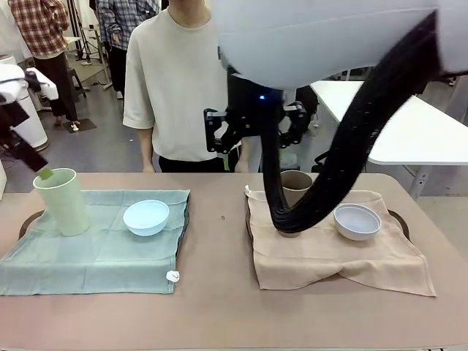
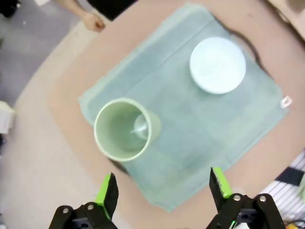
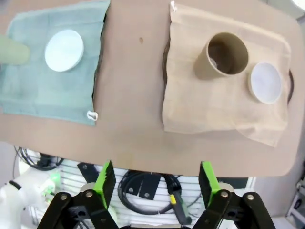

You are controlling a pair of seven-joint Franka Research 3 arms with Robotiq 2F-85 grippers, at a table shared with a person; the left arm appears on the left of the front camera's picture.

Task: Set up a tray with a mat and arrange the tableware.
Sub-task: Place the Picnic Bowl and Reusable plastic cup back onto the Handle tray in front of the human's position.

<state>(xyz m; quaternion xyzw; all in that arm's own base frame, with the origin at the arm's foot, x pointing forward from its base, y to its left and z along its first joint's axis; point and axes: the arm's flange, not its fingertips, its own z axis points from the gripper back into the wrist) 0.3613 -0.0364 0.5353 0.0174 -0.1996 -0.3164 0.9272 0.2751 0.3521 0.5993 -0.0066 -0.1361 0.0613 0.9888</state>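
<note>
- Hovering our left end effector (image 2: 162,190), jaws wide and empty, we see the upright mint green tumbler (image 2: 125,128) on the green mat (image 2: 205,129), just ahead.
- Our right end effector (image 3: 156,183) hangs open, farther off.

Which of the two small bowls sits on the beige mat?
The pale bluish-white bowl, beside the brown tumbler; the light blue bowl sits on the green mat.

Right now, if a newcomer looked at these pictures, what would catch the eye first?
Two matching place settings: on the robot's left, a mint green tumbler and a light blue bowl on a green mat; on its right, a brown tumbler and a pale bowl on a beige mat. Both grippers hang open above them.
</note>
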